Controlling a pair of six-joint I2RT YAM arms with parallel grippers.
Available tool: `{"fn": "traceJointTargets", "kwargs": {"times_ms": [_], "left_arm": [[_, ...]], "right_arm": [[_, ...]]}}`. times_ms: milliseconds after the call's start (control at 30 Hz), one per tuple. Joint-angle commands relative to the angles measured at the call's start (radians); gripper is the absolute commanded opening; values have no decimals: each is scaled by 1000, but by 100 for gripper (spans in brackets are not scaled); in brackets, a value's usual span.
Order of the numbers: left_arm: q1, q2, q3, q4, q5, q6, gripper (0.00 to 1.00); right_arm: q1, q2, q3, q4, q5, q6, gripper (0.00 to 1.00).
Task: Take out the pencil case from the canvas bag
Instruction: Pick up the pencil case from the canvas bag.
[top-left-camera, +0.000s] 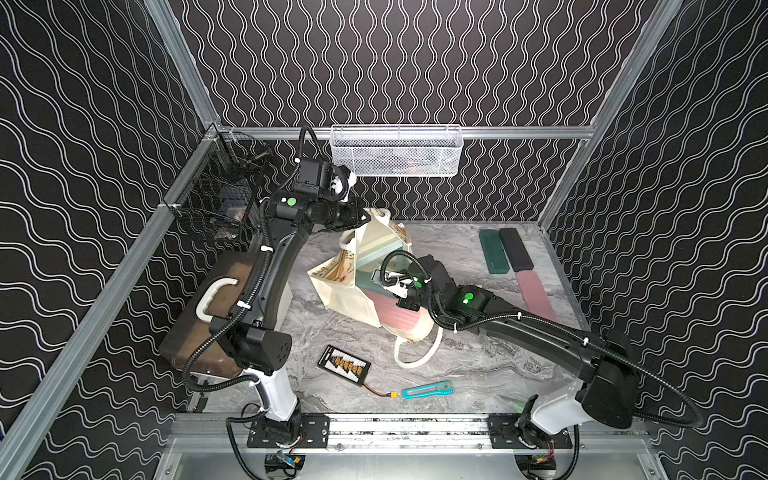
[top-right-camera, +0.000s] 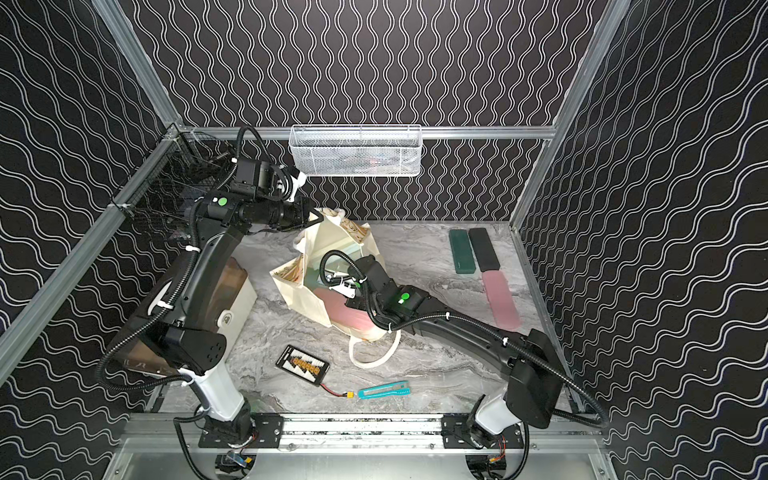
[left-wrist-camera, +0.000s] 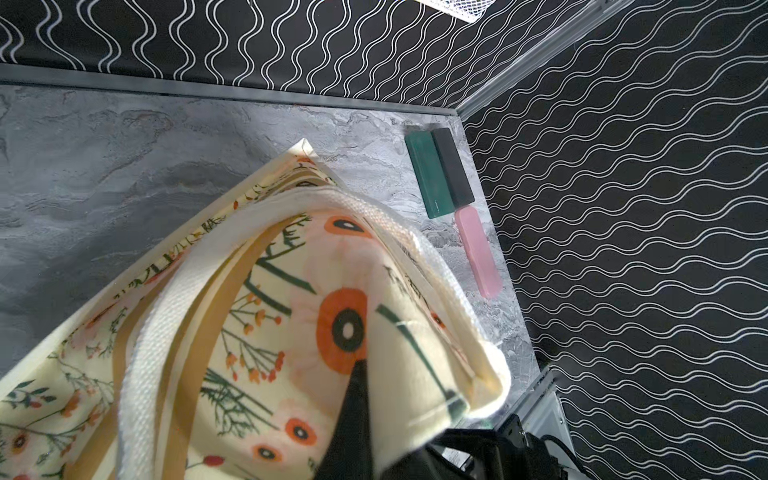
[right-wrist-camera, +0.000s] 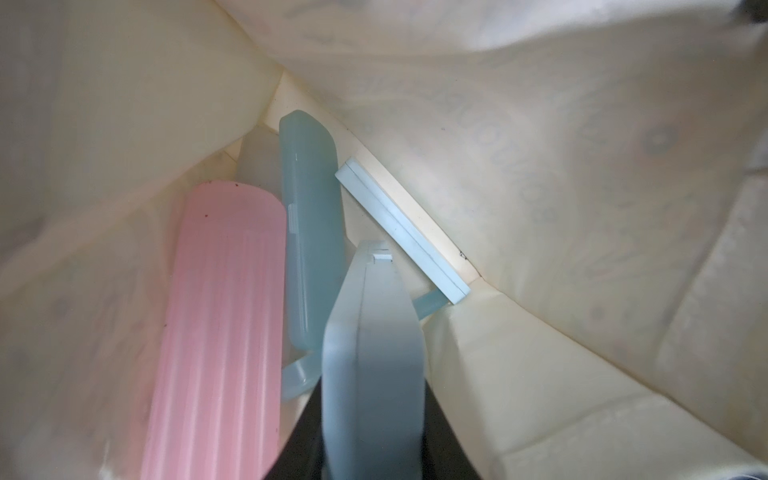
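**Grip state.** The right jaws (right-wrist-camera: 372, 399) are grasping the near end of the pale blue pencil case (right-wrist-camera: 374, 324), pressing on its two broad faces. The case is sitting deep inside the canvas bag (top-left-camera: 338, 295). It is lying just beside a teal case (right-wrist-camera: 311, 232), with a pink ribbed case (right-wrist-camera: 224, 316) beyond that. A flat pale case (right-wrist-camera: 399, 228) is leaning against the bag wall.

**Support.** The left jaws (left-wrist-camera: 363, 374) are clenching on the bag's rim at its 12 o'clock edge and holding the mouth up.

**Location.** In both top views the bag is lying near the centre of the tabletop (top-left-camera: 478, 357), and the right arm is entering its mouth from 4 o'clock. Three more cases are lying at 2 o'clock, well apart from the bag.

**Handling.** You are probably dealing with a light, rigid, smooth-shelled case.
- Expect it to slip or pivot in an end grip.
- If it is tilting, take hold closer to mid-length.
- The seam and latch face may pop open under pressure, so avoid squeezing there.
- The canvas is soft and would likely sag onto the wrist if the rim were released.
- Draw the case out along its long axis, toward 4 o'clock.
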Motion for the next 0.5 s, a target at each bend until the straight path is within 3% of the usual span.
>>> {"fn": "traceJointTargets", "kwargs": {"times_ms": [0,167,467], "left_arm": [[2,-1,17,98,23,-17,0],[9,11,40,90,6,-18,0],[26,-10,21,127,-49,-66,0]], "right_arm": [[2,-44,-14,11,-44,54,13],[-4,-136,-49,23,-92,147,13],[-97,-316,-122,45,-287,402,10]]}}
